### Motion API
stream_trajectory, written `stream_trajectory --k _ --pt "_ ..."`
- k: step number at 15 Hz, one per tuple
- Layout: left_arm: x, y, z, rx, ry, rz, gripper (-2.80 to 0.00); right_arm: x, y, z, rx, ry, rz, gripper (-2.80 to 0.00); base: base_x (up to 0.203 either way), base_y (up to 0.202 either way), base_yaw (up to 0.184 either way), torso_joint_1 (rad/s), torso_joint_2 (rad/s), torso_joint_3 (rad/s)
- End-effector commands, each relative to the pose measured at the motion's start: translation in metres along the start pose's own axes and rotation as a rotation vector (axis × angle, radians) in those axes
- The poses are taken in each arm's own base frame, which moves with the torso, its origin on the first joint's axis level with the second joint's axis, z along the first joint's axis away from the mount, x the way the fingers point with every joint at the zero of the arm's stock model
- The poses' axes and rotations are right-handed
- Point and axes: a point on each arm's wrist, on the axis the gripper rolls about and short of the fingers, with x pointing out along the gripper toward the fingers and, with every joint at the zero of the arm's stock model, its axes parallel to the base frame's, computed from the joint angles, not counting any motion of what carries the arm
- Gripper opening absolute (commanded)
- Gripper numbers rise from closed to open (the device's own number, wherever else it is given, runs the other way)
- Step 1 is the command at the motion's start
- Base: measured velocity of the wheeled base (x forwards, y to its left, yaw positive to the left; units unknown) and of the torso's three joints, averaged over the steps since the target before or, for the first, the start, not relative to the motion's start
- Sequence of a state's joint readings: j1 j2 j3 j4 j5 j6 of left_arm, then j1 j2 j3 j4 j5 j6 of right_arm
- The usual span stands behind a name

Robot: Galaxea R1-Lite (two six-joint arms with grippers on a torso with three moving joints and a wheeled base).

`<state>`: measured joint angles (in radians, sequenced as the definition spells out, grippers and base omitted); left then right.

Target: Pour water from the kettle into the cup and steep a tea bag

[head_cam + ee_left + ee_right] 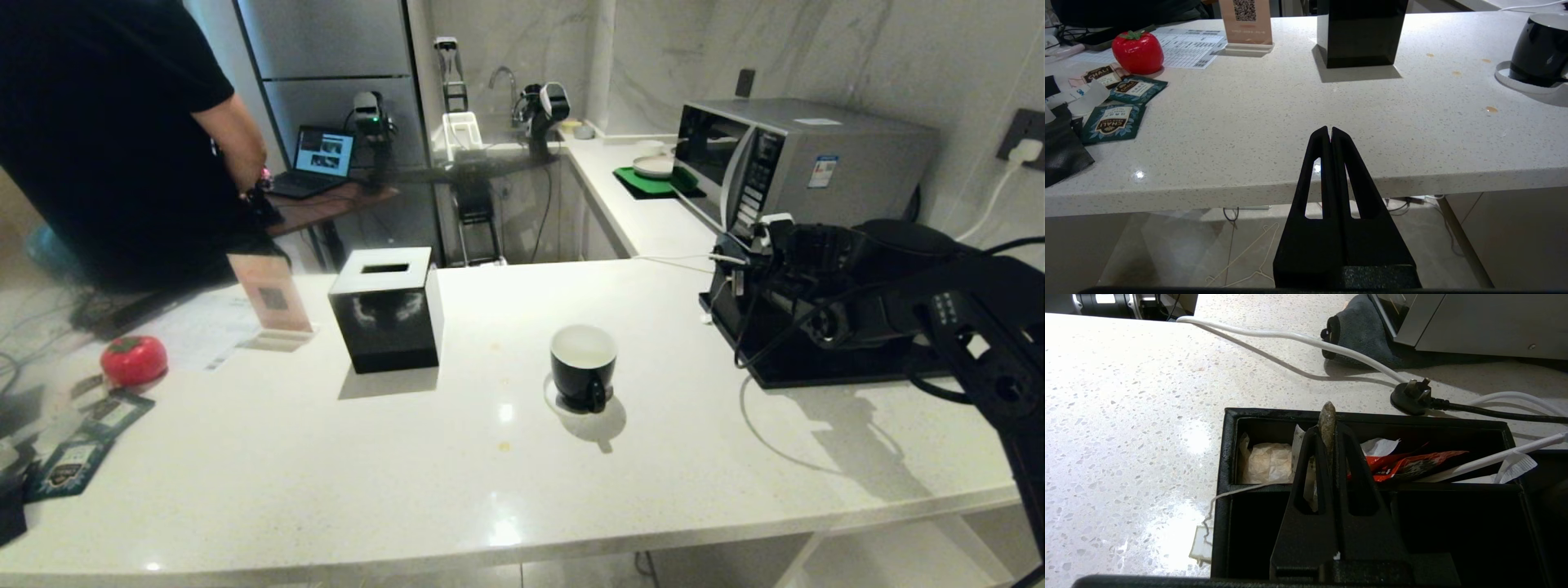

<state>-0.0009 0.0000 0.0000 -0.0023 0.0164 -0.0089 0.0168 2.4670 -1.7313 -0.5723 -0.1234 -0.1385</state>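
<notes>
White speckled tabletop [490,457], kitchen behind. Cup [583,367] stands mid-surface, right of the black tissue box [387,309]. Right gripper [1327,416] is over the black organizer box [1227,457] near the microwave [804,159], pressed together, pinching the tea bag [1327,420]; its string trails over the box wall. Left gripper [1329,131] hangs off the near edge, pressed together, empty.

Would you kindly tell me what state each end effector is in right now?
Left end effector: closed, empty, near the counter edge.
Right end effector: closed on the tea bag, over the organizer box.
</notes>
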Motion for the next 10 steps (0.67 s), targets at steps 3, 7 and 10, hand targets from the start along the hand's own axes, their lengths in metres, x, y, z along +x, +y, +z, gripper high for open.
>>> stream_trajectory --k 3,7,10 --pt "0.000 0.000 0.000 0.000 0.001 0.000 -2.80 -0.001 0.001 0.001 -0.001 -0.004 0.000 -2.80 0.000 0.000 0.000 0.000 0.00 0.000" --pt "0.000 0.000 0.000 0.000 0.001 0.000 -2.80 -0.002 0.001 0.004 0.000 -0.010 -0.004 -2.80 0.000 0.000 0.000 0.000 0.00 0.000" --pt "0.000 0.000 0.000 0.000 0.001 0.000 -2.80 -0.005 -0.001 0.012 0.004 -0.028 -0.008 -2.80 0.000 0.000 0.000 0.000 0.00 0.000"
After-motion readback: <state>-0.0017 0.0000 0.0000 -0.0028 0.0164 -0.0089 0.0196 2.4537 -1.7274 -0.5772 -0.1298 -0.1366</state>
